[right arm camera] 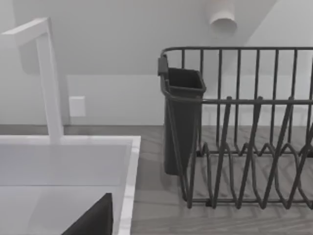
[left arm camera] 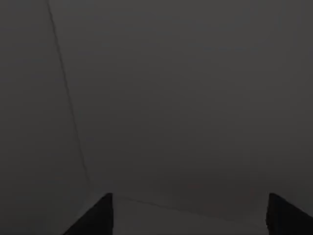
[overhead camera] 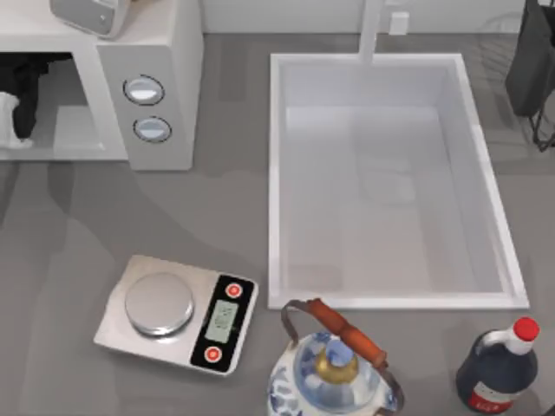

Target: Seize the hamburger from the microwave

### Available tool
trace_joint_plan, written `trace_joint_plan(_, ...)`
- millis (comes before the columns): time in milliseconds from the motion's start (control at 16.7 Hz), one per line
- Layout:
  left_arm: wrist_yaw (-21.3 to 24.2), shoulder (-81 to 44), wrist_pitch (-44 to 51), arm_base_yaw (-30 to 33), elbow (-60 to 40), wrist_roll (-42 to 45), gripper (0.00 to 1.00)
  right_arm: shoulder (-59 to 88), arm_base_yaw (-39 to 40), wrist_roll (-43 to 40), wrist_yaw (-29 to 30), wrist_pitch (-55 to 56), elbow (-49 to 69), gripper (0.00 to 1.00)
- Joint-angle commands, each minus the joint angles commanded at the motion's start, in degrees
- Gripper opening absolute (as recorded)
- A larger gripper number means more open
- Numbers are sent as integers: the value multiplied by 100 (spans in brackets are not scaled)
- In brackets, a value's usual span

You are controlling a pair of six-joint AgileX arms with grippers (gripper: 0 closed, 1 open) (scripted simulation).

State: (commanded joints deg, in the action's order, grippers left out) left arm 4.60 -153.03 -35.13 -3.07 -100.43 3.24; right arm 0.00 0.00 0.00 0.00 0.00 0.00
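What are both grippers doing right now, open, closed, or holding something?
Left gripper: reaching into the microwave; cannot be told. The left wrist view is dark.
Right gripper: parked at the table's far right, by the dish rack; cannot be told.

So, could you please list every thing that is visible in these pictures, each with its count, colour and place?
microwave: one, white, two silver-rimmed dials, far left of the table.
grey device: one, on top of the microwave, cut by the picture's edge.
sink: one, white, middle to right of the table.
faucet: one, white, behind the sink.
kitchen scale: one, silver with red buttons, near left.
teapot: one, blue and white, brown handle, near edge, right of the scale.
bottle: one, dark with red cap, near right.
dish rack: one, dark wire, with a cup holder, right of the sink.
left gripper: inside the microwave's cavity; the left wrist view is dark.
right arm: parked, far right.
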Motion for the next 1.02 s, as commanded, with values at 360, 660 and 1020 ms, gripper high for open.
trace_joint_plan(360,-1333,1386,391,1763,2170,-737,0,0,0,0,0,0,0,100)
trace_joint_plan(660,-2696,3749,904,3300,4169,-1382,0,0,0,0,0,0,0,100)
trace_joint_plan(1020,-4007,6361,1580,4454,5715,-1876,0,0,0,0,0,0,0,100)
